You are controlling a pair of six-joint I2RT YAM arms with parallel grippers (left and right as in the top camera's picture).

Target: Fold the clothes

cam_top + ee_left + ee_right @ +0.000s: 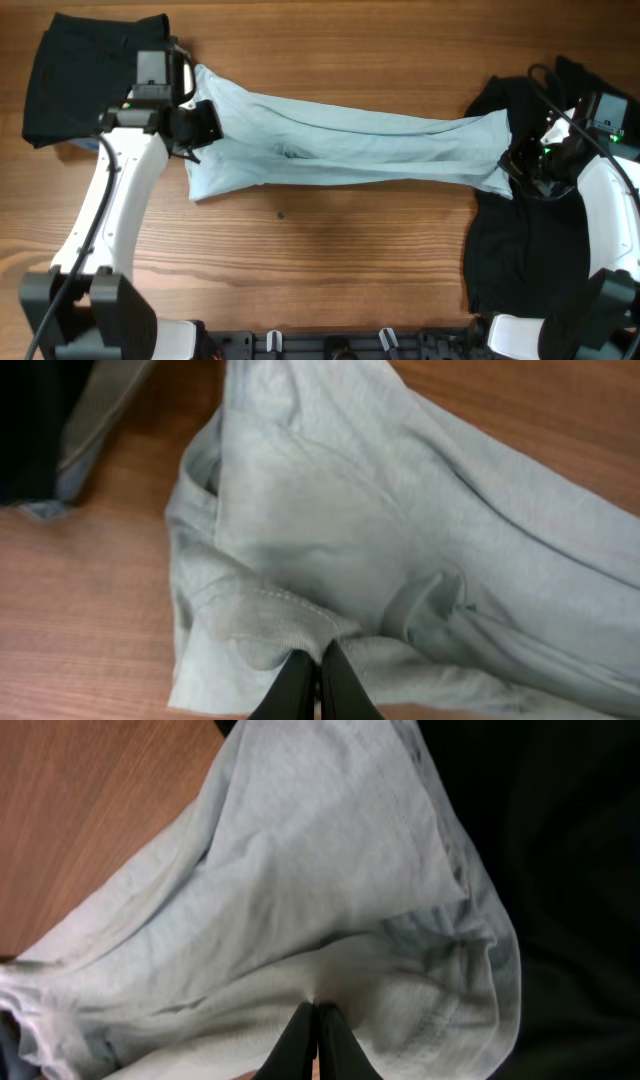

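Stretching across the middle of the table (330, 270), the pale blue shirt (350, 145) forms a long rumpled band running left to right between the two arms. Whether it sags clear of the wood or rests on it cannot be told from above.

Left claw (318, 660): jaws pressed together, only a hairline between the tips, a hemmed fold of blue cloth nipped there. This end of the shirt is broad. Its near corner hangs out toward the front edge over bare wood.

Right claw (314, 1015): jaws likewise pinched to a slit on a bunched edge of the blue cloth. This end is narrower and lies over dark fabric.

Edges:
- The far edge of the band runs fairly straight.
- The near edge is slacker and dips at the left corner.
- Long creases run lengthwise, and a stitched hem shows by each claw.

Other garments:
- A folded black shirt (85, 75) sits at the far left corner, just behind the left arm, close to the blue cloth's left end.
- A loose black shirt (520, 260) is spread under the right arm from the far side to the near side, touching and partly beneath the blue shirt's right end.

Open room:
- A wide stretch of bare wood lies in front of the band, between the two arm bases.
- A narrower bare strip lies behind it.
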